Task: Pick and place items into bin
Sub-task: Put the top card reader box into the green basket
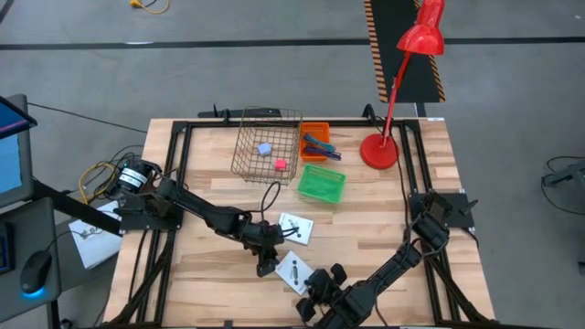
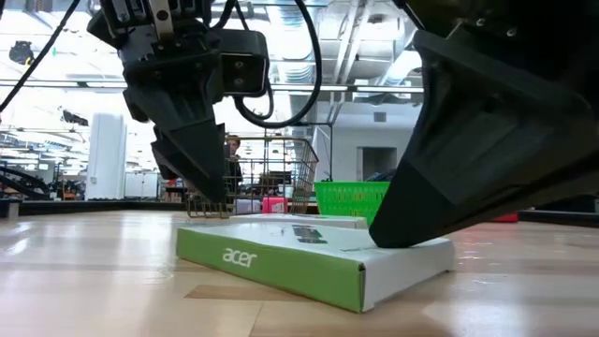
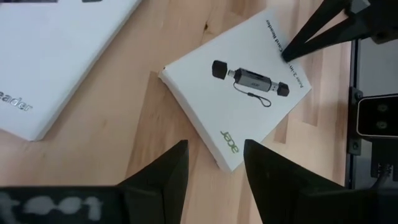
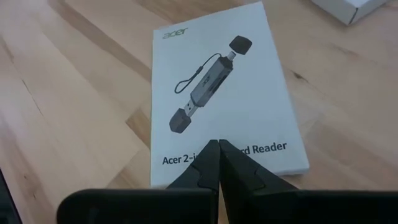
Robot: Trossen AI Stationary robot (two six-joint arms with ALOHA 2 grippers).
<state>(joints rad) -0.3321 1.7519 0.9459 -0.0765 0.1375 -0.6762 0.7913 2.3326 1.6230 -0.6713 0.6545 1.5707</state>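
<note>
A flat white packet [image 1: 292, 271] with a dark card-reader picture and a green "acer" side [image 2: 271, 260] lies on the wooden table between my two grippers. My left gripper [image 3: 214, 163] is open and points down over the packet's corner at the green side [image 3: 229, 142], one finger on each side of it, without clear touch. My right gripper [image 4: 218, 147] is shut on the packet's opposite end. A second white packet [image 1: 295, 228] lies flat just beyond. A lilac cube [image 1: 264, 148] and a pink cube [image 1: 280, 164] sit in the wire basket [image 1: 247, 137]. My right gripper has its shut fingertips set down on the packet's printed top face, at the short end bearing the "Reader" lettering [image 4: 255, 149]. It comes slanting down from the table's near right side. The packet lies on the table under the fingertips [image 2: 393, 234].
An orange tray [image 1: 315, 131] holds thin pen-like sticks [image 1: 320, 146] beside the wire basket. A green basket [image 1: 322, 185] stands just in front of the tray, and a red desk lamp [image 1: 379, 151] at the far right. Bare tabletop lies to the left and right of the packets.
</note>
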